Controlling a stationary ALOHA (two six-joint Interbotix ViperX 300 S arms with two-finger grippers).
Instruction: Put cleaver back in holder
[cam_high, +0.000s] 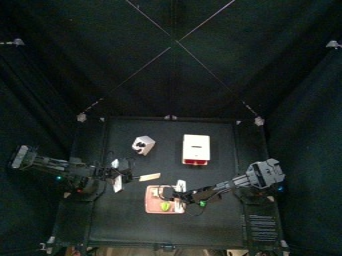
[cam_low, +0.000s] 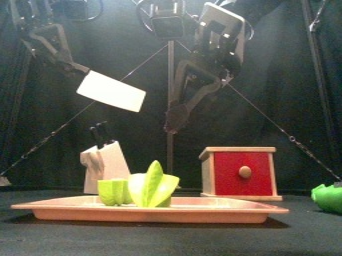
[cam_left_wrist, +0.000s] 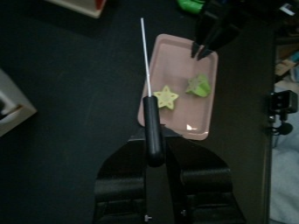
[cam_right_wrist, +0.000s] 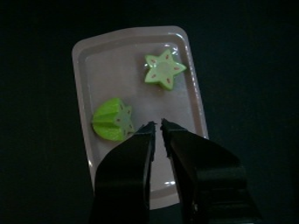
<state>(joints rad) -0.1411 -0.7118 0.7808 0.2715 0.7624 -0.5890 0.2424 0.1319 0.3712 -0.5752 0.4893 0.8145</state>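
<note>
My left gripper (cam_left_wrist: 155, 147) is shut on the black handle of the cleaver (cam_left_wrist: 152, 122), whose blade (cam_left_wrist: 146, 57) points out over the pink tray (cam_left_wrist: 205, 114). In the front view the white blade (cam_low: 111, 90) hangs tilted in the air, above the grey-and-white holder (cam_low: 102, 165). From above, the holder (cam_high: 142, 147) stands behind the cleaver (cam_high: 147, 178) and apart from it. My right gripper (cam_right_wrist: 156, 129) is partly open and empty, a little above the tray (cam_right_wrist: 176, 188) beside a green fruit piece (cam_right_wrist: 114, 119).
A white box with a red edge (cam_high: 198, 148) stands right of the holder; its red face (cam_low: 241, 170) has a knob. The tray (cam_high: 151, 203) holds two green star-shaped slices (cam_right_wrist: 163, 70). A green thing (cam_low: 327, 195) lies at the table's right.
</note>
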